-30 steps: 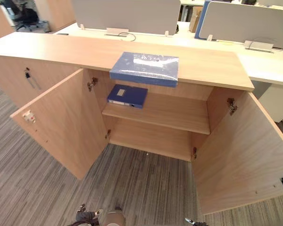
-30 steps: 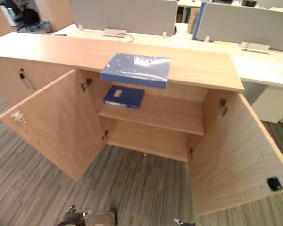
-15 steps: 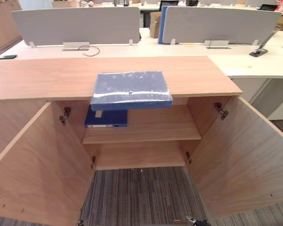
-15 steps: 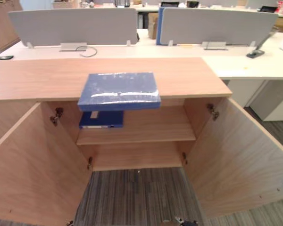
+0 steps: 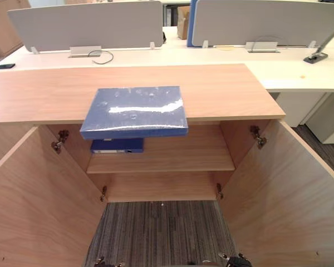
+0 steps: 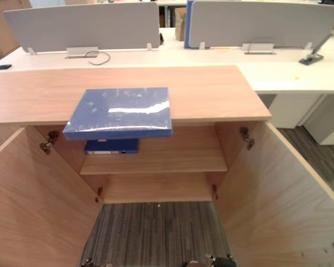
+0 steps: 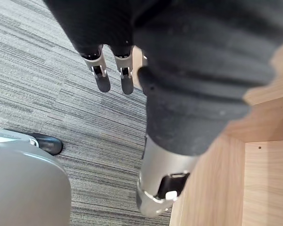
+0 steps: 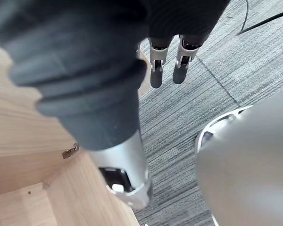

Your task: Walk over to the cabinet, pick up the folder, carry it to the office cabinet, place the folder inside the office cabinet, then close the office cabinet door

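Left hand (image 7: pixel 188 80): bulky black ribbed cover; slim silver fingers (image 7: pixel 103 77), dark rounded tips; silver cylindrical thumb (image 7: pixel 161 181), dark recess, small white mark. Right hand (image 8: pixel 80 61): same build, same colours.

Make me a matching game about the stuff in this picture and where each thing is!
Things:
1. big blue folder
2. small dark blue folder
3. cabinet doors
4. grey screens

Places or states:
A. standing on the white desk at the back
B. swung wide open
C. lying on the cabinet top, sticking out over its front edge
D. lying on the shelf inside the cabinet

Right pairs: 1-C, 2-D, 3-B, 4-A
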{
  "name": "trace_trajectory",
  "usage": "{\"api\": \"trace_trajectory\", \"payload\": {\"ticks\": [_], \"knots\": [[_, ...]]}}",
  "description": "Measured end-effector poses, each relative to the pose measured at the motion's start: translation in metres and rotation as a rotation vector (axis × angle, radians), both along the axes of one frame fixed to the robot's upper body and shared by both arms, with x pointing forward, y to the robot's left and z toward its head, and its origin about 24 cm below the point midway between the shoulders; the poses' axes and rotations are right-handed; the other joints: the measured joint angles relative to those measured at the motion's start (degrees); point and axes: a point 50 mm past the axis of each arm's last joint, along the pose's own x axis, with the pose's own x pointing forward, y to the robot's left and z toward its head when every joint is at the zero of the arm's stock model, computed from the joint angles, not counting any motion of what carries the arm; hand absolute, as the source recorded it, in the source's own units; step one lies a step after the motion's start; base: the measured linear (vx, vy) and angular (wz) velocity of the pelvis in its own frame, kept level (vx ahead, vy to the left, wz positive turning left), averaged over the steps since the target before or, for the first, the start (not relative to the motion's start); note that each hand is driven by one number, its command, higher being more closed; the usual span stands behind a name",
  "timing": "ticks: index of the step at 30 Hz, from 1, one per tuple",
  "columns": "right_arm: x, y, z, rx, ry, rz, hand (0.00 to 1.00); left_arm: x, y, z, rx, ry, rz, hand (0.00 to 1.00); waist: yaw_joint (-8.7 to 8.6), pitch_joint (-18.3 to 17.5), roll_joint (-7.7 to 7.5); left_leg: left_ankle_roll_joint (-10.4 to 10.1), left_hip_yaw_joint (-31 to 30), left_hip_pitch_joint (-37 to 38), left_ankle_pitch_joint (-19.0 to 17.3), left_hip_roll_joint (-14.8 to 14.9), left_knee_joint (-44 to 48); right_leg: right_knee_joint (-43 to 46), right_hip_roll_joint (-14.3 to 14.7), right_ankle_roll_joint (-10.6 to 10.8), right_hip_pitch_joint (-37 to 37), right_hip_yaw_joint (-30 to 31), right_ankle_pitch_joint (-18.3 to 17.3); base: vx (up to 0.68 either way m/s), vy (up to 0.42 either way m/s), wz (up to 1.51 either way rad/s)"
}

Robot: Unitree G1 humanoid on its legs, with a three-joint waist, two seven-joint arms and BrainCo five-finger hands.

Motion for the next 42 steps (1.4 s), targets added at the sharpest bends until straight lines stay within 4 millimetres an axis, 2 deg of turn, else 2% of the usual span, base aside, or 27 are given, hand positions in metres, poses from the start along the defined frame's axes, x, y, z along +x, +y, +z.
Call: {"api": "trace_trajectory", "payload": {"ticks": [2,4,5,6,7,9,10,11,12,13,14,16,18,23,28,31,33,35,39,42], "knots": [[-0.001,0.001,-0.001,0.004,0.005,-0.005,0.00,-0.001,0.001,0.000,-0.005,-0.002,0.005,0.00,0.00,-0.3,-0.03,-0.2,-0.2,-1.8,0.1,-0.1,1.8,-2.3,0.3,0.0,0.5,-0.2,0.8,0.06,-0.003,0.12],[-0.001,0.005,-0.002,0.017,0.008,-0.005,0.00,0.000,0.008,0.001,-0.017,-0.019,0.048,0.00,0.29,0.4,-1.41,-1.6,0.2,-7.6,-0.7,-0.3,14.0,-5.2,-0.3,-0.2,2.8,-0.6,2.1,0.07,-0.006,0.14],[-0.001,0.006,-0.002,0.020,0.007,-0.007,0.00,0.000,0.009,0.002,-0.029,-0.034,0.080,0.00,0.44,0.7,-1.63,-2.0,0.4,-9.2,-0.8,-0.2,18.4,-5.9,-0.5,-0.4,3.8,-0.9,2.4,0.05,0.014,0.18],[0.000,0.006,-0.002,0.023,0.009,-0.006,0.00,-0.002,0.009,0.002,-0.060,-0.057,0.158,0.00,0.74,1.0,-1.75,-2.6,2.4,-12.5,-1.6,1.2,27.7,-7.0,-0.8,-0.5,6.6,-2.1,2.6,0.04,0.034,0.20],[-0.001,0.007,-0.002,0.024,0.011,-0.006,0.00,-0.004,0.009,0.002,-0.074,-0.064,0.193,0.00,0.80,1.1,-1.76,-2.4,3.8,-13.1,-2.2,2.1,29.2,-7.3,-0.9,-0.5,7.7,-2.5,2.6,0.05,0.066,0.23],[0.000,0.008,-0.002,0.028,0.014,-0.005,0.00,-0.003,0.007,0.002,-0.122,-0.111,0.327,0.00,1.38,1.3,-2.00,-2.0,6.5,-15.2,-2.8,3.5,24.7,-7.4,-2.2,0.2,9.5,-2.7,2.7,0.04,0.131,0.11],[0.000,0.007,-0.002,0.026,0.013,-0.004,0.00,-0.003,0.007,0.002,-0.134,-0.125,0.363,0.00,1.45,1.3,-1.90,-1.9,6.4,-15.6,-1.1,3.3,21.0,-7.2,-2.4,0.7,9.5,-2.8,2.7,0.01,0.262,0.13],[0.003,0.005,-0.001,0.021,0.006,-0.002,0.00,-0.002,0.002,0.002,-0.172,-0.154,0.445,0.00,1.65,1.4,-1.72,-1.3,5.9,-15.8,2.2,2.7,15.0,-7.2,-2.0,2.2,9.3,-2.5,2.5,0.00,0.194,0.18],[0.003,0.007,-0.002,0.027,0.009,-0.003,0.00,-0.002,0.002,0.001,-0.182,-0.164,0.478,0.00,1.81,1.1,-1.75,-1.1,5.3,-15.0,2.2,1.7,12.6,-7.4,-2.5,2.5,9.0,-2.3,2.6,0.04,0.240,0.35],[0.002,0.015,-0.003,0.048,0.012,-0.002,0.00,0.007,0.007,0.006,-0.189,-0.222,0.514,0.00,1.56,1.6,-3.70,0.2,4.5,-13.9,4.2,-0.6,8.6,-8.4,-3.5,2.8,8.5,-1.4,2.8,0.03,0.129,0.46],[-0.001,0.020,-0.005,0.063,0.022,-0.010,0.00,0.014,0.011,0.011,-0.204,-0.285,0.566,0.00,1.54,1.5,-4.96,1.1,4.0,-13.2,6.2,-2.2,5.3,-9.2,-4.3,3.0,8.3,-0.3,2.9,0.03,0.134,0.50],[-0.003,0.020,-0.005,0.062,0.023,-0.007,0.00,0.024,0.009,0.019,-0.235,-0.377,0.602,0.00,1.61,1.4,-4.92,1.9,3.7,-11.4,7.9,-4.0,1.8,-9.3,-5.8,3.4,8.7,-0.3,3.2,0.01,0.122,0.26],[-0.002,0.020,-0.004,0.049,0.014,0.034,0.00,0.036,0.007,0.033,-0.272,-0.496,0.629,0.00,1.63,1.1,-4.61,2.4,3.8,-9.1,9.5,-5.3,-2.0,-9.3,-6.7,3.7,9.3,-0.3,3.2,0.03,0.106,0.05],[0.000,0.024,-0.001,0.031,0.001,0.107,0.00,0.084,0.003,0.088,-0.365,-0.839,0.601,0.00,1.69,0.5,-4.44,2.6,3.8,-7.4,11.6,-6.1,-6.3,-9.9,-6.8,4.3,9.1,-0.4,3.4,0.00,0.007,0.00],[0.001,0.024,-0.001,0.012,0.020,0.182,0.00,0.108,-0.002,0.135,-0.364,-1.032,0.516,0.00,1.92,-0.6,-3.91,2.4,3.9,-6.3,12.0,-5.8,-8.3,-11.2,-6.2,4.2,9.8,-0.4,3.5,0.03,-0.022,-0.02],[-0.002,0.024,-0.002,0.006,0.029,0.182,0.00,0.118,-0.003,0.169,-0.261,-1.148,0.418,0.00,2.21,-0.9,-3.75,2.3,4.0,-6.1,12.0,-5.5,-8.5,-11.5,-5.9,4.2,10.3,-0.2,3.5,0.04,-0.024,0.00],[-0.002,0.024,-0.002,0.002,0.028,0.201,0.00,0.124,-0.007,0.208,-0.138,-1.284,0.306,0.00,2.68,-1.0,-3.90,1.9,4.1,-6.1,11.8,-5.3,-8.0,-11.6,-5.8,4.2,10.6,0.7,3.6,0.01,-0.003,-0.02],[-0.004,0.023,-0.002,-0.003,0.026,0.201,0.00,0.125,-0.009,0.227,-0.041,-1.349,0.258,0.00,2.84,-1.3,-3.63,1.8,4.4,-5.9,11.4,-5.3,-7.8,-11.7,-5.8,4.2,10.8,1.3,3.6,-0.01,0.013,-0.08],[-0.010,0.022,-0.002,-0.012,0.031,0.193,0.00,0.122,-0.010,0.250,0.173,-1.405,0.225,0.00,2.91,-2.7,-3.21,1.7,4.9,-5.4,10.9,-4.8,-7.6,-11.9,-5.6,4.2,11.1,2.0,3.6,-0.03,0.010,-0.10],[-0.014,0.021,-0.003,-0.025,0.041,0.189,0.00,0.119,-0.011,0.269,0.418,-1.430,0.170,0.00,3.01,-3.7,-2.99,1.5,5.4,-5.4,10.6,-4.5,-7.4,-12.0,-5.2,4.1,11.1,2.8,3.6,-0.04,0.004,-0.10]]}}
